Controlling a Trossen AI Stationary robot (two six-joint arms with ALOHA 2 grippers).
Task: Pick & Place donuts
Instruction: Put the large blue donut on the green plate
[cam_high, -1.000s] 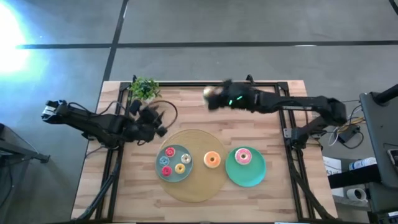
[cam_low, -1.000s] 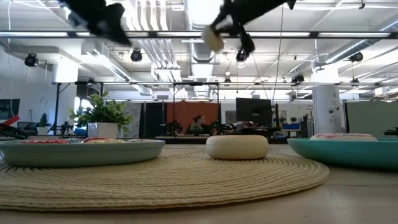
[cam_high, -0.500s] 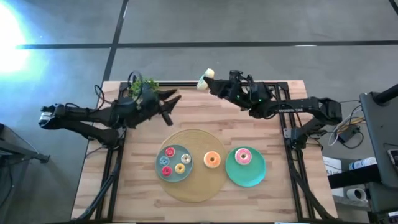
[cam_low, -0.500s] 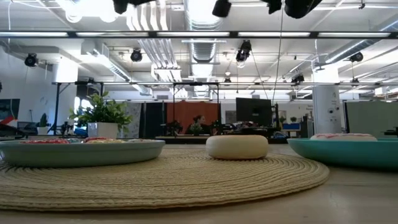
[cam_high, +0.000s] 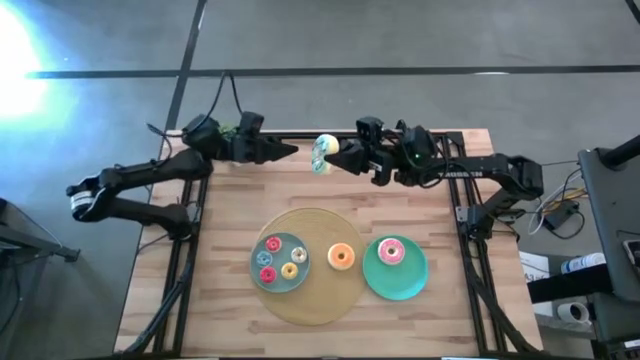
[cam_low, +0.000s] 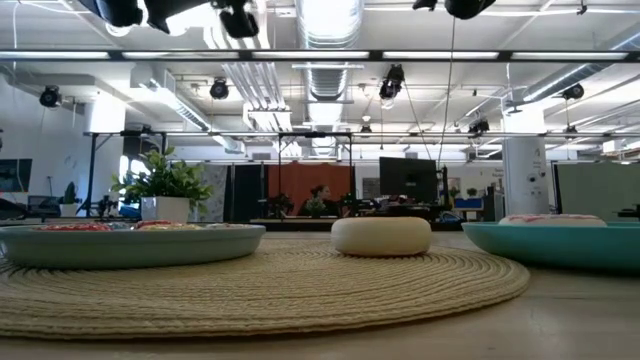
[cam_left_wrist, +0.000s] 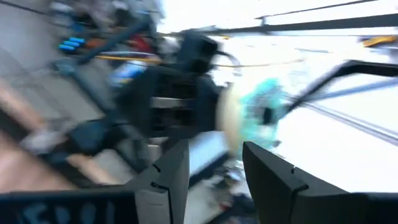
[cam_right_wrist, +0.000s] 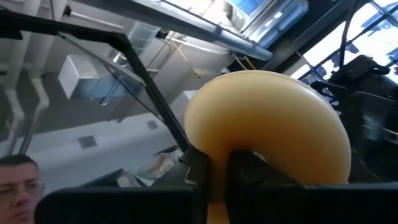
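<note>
A pale-green-iced donut (cam_high: 322, 153) hangs high over the table's far edge, with my right gripper (cam_high: 336, 158) shut on it. My left gripper (cam_high: 290, 150) stands open just left of it, pointing at it, fingers (cam_left_wrist: 171, 171) apart with nothing between; the left wrist view shows the donut (cam_left_wrist: 255, 115) ahead, blurred. An orange donut (cam_high: 341, 256) lies flat on the round woven mat (cam_high: 320, 305). Small red and yellow donuts lie on the grey-blue plate (cam_high: 257, 275), and a pink donut (cam_high: 391, 250) lies on the green plate (cam_high: 405, 285). My right gripper pinches the donut's rim (cam_right_wrist: 219, 149) between its two fingers (cam_right_wrist: 198, 167). The fingers come from the table's right side, slanting upward. The donut is lifted clear of the table and stands on edge, its iced face turned toward my left gripper.
A small leafy plant (cam_high: 228, 130) stands at the far left corner, partly behind my left arm. The grey-blue plate sits on the mat at the table's near middle, the green plate just right of the mat. Bare wood lies to the left and right of the mat. A person shows in the room beyond.
My left gripper has swung from the table's left middle to the far edge, risen and turned about, now pointing right at the held donut. My right gripper has tipped upward and risen with the donut, which has left the top of the low view.
</note>
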